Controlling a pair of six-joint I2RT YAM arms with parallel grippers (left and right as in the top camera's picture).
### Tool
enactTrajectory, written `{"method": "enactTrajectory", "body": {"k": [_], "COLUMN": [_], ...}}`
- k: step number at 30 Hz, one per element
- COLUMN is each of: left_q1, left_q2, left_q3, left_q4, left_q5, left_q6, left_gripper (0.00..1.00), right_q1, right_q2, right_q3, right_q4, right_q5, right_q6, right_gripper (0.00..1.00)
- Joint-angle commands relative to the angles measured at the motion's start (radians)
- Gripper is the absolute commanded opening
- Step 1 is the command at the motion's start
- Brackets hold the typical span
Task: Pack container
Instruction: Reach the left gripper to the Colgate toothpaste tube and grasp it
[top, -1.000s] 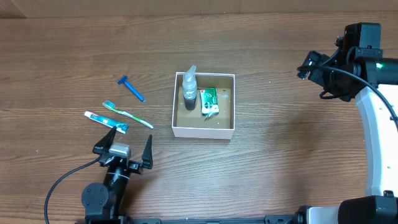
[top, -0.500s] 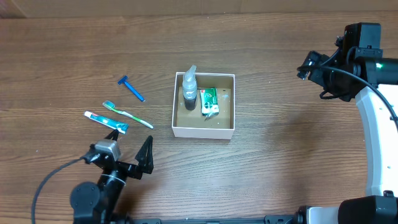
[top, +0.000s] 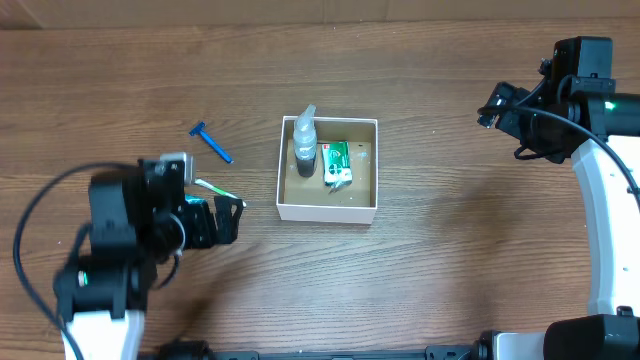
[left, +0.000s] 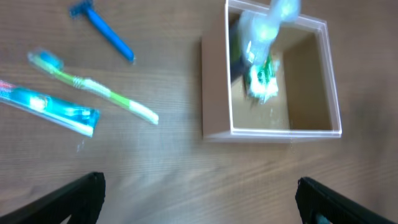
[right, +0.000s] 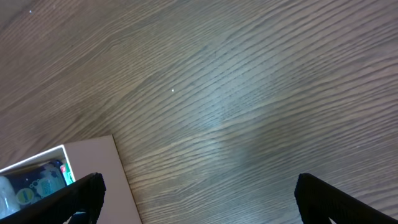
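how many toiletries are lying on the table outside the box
3, all left of the container: a blue razor farthest from the robot, a green toothbrush next, a toothpaste tube nearest. Overhead, the left arm largely covers the tube.

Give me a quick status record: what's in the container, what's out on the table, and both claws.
container: white-walled box, mid-table
inside: clear bottle in the left half; green packet beside it
outside, left of the container: blue razor, toothbrush, toothpaste tube
left claw: open, empty, above the table near the toothbrush and toothpaste tube
right claw: open, empty, over bare wood to the right of the container
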Motion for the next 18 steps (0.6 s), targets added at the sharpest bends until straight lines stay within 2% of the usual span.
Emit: {"method": "enactTrajectory", "body": {"k": [1, 7, 13, 16, 18], "left_q1": [0.005, 0.005, 0.005, 0.008, 0.018], "left_q2": [0.142, 0.334, 0.468, 0.524, 0.554], "left_q3": [0.098, 0.097, 0.097, 0.097, 0.098], "left_q4": [-0.107, -0.159, -0.059, 0.01, 0.04], "left_q5": [0.008, 0.036, 0.177, 0.168, 0.092], "left_q6": [0.073, 0.027, 0.026, -0.002, -0.102], "left_gripper": [1.0, 1.0, 1.0, 0.94, 0.99], "right_q1": [-0.001, -0.001, -0.001, -0.001, -0.001], "right_q2": [-0.005, -0.005, -0.005, -0.005, -0.005], "right_q3": [0.011, 0.011, 0.011, 0.011, 0.011], "right_q4": [0.003, 0.003, 0.003, 0.003, 0.003], "right_q5": [-0.005, -0.005, -0.005, -0.005, -0.005], "right_q6": [-0.003, -0.003, -0.003, -0.003, -0.003], "right_gripper": [1.0, 1.0, 1.0, 1.0, 1.0]}}
